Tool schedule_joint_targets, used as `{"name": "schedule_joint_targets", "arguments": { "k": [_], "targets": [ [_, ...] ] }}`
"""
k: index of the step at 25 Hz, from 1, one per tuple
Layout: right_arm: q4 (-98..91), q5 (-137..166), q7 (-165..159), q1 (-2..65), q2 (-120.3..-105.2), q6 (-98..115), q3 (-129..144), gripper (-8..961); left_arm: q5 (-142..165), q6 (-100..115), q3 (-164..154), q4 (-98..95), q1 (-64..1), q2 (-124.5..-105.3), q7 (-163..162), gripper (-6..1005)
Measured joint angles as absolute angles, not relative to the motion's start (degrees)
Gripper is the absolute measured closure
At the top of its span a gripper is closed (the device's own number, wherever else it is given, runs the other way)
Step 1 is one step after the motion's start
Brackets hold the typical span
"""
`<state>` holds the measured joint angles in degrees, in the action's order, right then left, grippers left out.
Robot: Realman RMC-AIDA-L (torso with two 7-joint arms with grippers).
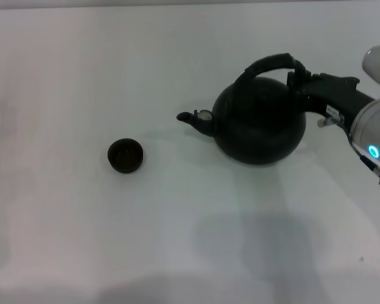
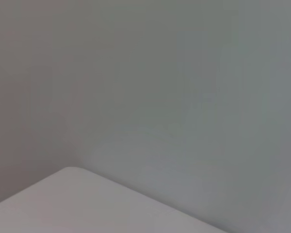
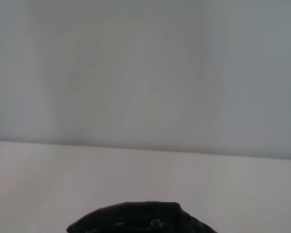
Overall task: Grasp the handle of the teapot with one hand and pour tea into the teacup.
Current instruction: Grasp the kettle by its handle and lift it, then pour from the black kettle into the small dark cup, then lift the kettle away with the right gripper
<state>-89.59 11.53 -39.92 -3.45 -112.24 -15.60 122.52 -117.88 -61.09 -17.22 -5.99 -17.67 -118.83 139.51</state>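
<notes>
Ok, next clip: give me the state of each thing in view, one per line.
teapot: upright on the table, spout toward the teacup, not tilted.
handle: arched up over the pot, the right pincer at its right end.
teacup: upright on the table, apart from the teapot, contents not discernible.
right pincer: at the handle; open or shut cannot be told.
left pincer: not in view.

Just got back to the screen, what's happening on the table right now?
The right arm's black pincer is at the right end of the thick black arched handle of the large round black teapot, which looks upright on the white table. Its spout points toward the tiny dark round teacup, which stands apart to the robot's left. No pouring has begun. The left arm is out of view.
</notes>
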Motion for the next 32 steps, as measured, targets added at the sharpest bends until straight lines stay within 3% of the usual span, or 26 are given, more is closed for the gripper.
{"name": "schedule_joint_targets", "arguments": {
  "k": [5, 15, 32],
  "targets": [
    [-92.6, 11.4, -38.2, -2.1, -111.94, -17.6, 122.8, 796, -117.9, -61.3, -17.2, -5.8, -17.7, -118.92, 139.5, 123],
    [-94.9, 10.7, -28.3, 5.9, -115.07, -27.1, 123.9, 814, -117.9, -61.5, -17.3, -4.9, -18.0, -119.01, 139.5, 123],
    [-91.9, 12.8, -20.7, 11.3, -115.49, -26.3, 129.6, 819, -117.5, -61.7, -17.6, -3.3, -19.2, -119.10, 139.5, 123]
  ]
}}
